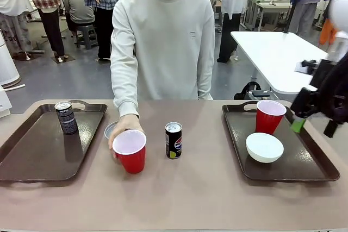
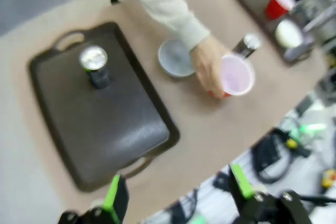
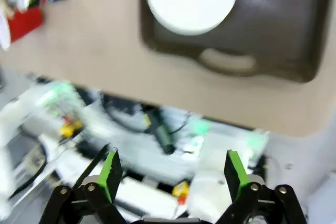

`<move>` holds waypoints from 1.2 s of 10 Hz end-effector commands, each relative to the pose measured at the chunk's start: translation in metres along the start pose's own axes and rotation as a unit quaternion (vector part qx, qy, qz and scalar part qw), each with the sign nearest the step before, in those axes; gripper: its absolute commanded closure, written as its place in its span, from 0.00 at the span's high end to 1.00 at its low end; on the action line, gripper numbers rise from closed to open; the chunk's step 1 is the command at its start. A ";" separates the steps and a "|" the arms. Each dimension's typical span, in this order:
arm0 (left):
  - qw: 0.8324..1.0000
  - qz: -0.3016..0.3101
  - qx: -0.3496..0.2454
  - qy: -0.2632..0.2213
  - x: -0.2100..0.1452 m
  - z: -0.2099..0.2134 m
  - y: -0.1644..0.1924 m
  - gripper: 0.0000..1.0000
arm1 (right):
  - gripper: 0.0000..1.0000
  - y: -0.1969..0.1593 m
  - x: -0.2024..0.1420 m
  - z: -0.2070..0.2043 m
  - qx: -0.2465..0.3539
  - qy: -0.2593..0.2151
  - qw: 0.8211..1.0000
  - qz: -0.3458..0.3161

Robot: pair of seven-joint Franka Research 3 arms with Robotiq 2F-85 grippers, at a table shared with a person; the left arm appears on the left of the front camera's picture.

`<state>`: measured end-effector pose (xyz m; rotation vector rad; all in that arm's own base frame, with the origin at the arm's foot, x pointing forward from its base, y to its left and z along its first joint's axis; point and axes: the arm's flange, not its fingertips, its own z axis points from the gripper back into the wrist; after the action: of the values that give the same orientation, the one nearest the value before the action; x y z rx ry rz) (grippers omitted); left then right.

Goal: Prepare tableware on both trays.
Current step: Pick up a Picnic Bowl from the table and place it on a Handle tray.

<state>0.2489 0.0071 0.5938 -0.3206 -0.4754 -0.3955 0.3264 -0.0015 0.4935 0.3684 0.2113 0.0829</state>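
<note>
The left tray [image 1: 32, 153] carries one black can [image 1: 66, 117]. A person's hand [image 1: 124, 127] rests on a red cup [image 1: 129, 151] on the bare table, with a white bowl [image 1: 110, 130] just behind it and a second can [image 1: 173, 140] to its right. On the right tray [image 1: 307, 169] stand a red cup [image 1: 269, 116] and a white bowl [image 1: 264, 147]. My right gripper [image 1: 313, 127] hovers open at that tray's right edge, above the table's near edge [image 3: 173, 174]. My left gripper [image 2: 178, 190] is open, high up, off the near side of the left tray [image 2: 121, 129].
Cables and robot base parts lie below the table's near edge [image 3: 157, 129]. A white table [image 1: 277, 52] stands behind at the right. Several people stand in the far room. The table's front strip [image 1: 179, 199] is bare.
</note>
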 end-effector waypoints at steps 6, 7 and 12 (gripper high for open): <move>0.989 -0.017 0.115 0.096 0.055 -0.092 -0.061 1.00 | 1.00 -0.091 -0.088 -0.006 0.267 0.035 0.963 -0.026; 0.992 0.006 0.102 0.067 0.052 -0.089 -0.056 1.00 | 1.00 -0.089 -0.085 -0.011 0.242 0.026 0.970 -0.004; 0.990 -0.037 0.092 0.100 0.050 -0.093 -0.060 1.00 | 1.00 -0.097 -0.091 -0.001 0.250 0.041 0.966 -0.048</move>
<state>0.2974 -0.0961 0.5530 -0.0850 -0.3205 -0.4573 0.2404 -0.1023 0.4734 0.8493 0.3207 -0.0461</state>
